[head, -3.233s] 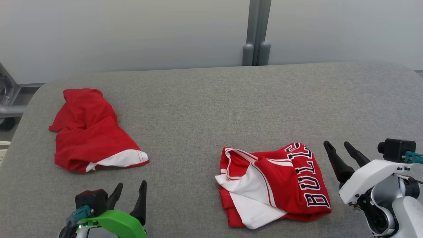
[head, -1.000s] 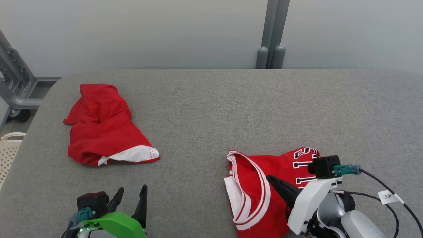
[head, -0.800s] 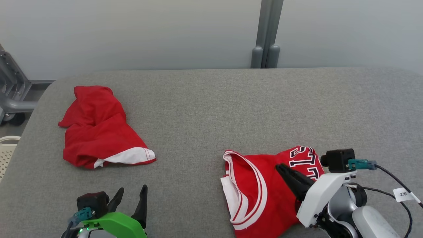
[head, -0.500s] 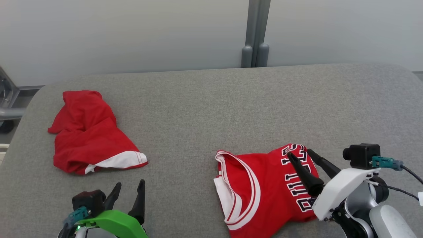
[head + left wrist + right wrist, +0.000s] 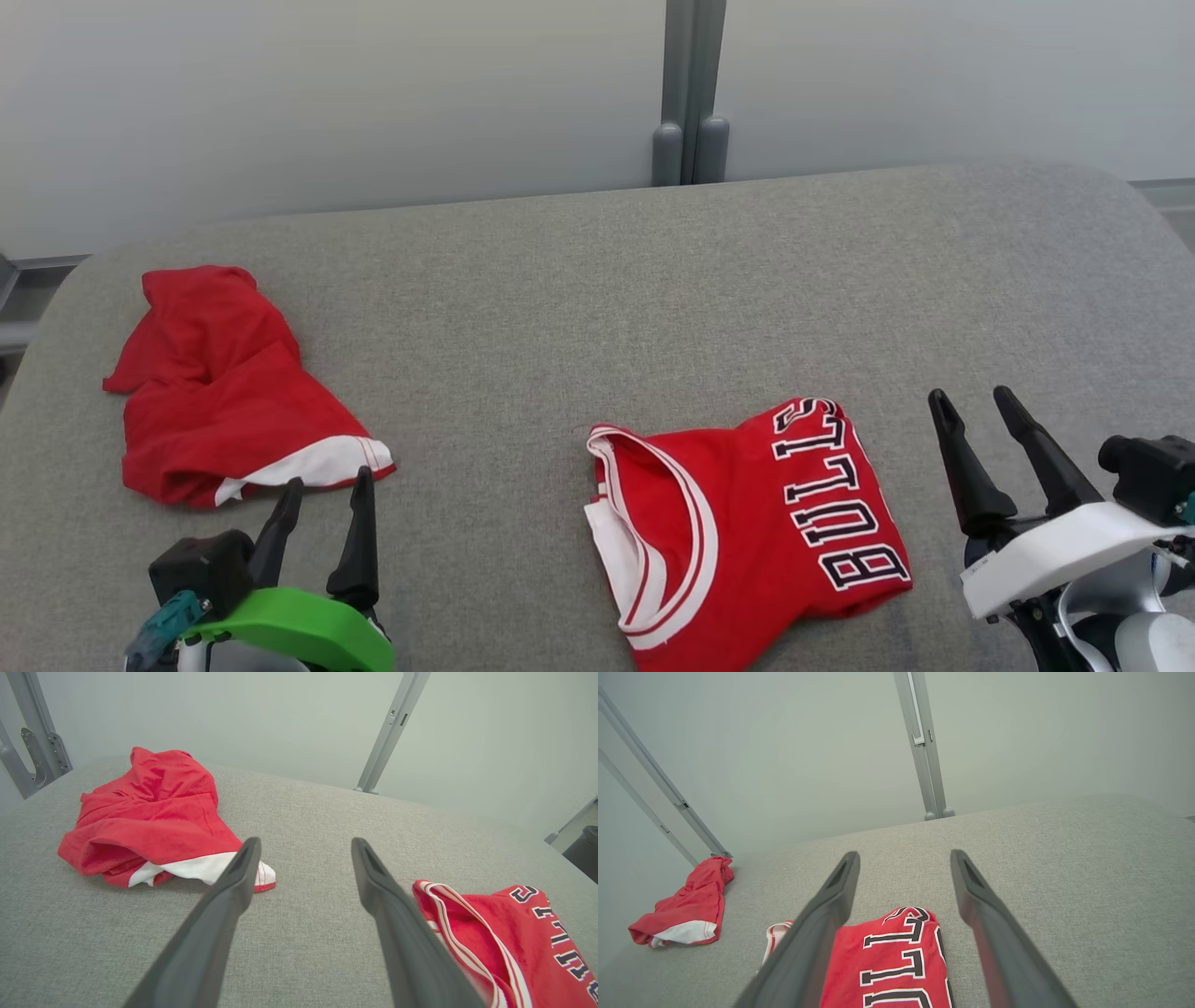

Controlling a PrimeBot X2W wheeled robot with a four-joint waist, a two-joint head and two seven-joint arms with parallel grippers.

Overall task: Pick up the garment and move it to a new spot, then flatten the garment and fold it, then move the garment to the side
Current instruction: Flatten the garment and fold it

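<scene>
A red jersey with white trim and "BULLS" lettering lies folded on the grey padded table, front right of centre. It also shows in the left wrist view and the right wrist view. My right gripper stands open just right of it, touching nothing, its own fingers spread above bare padding. A second red garment with a white hem lies crumpled at the left. My left gripper is open at the front left, just in front of that hem.
A grey post rises behind the table against a pale wall. A metal frame stands off the table's left end. Bare grey padding lies between the two garments and across the back.
My right gripper, shut and over the jersey a second ago, has opened and drawn back to the right. The jersey stays flat. The head camera has shifted; my left gripper stays open.
</scene>
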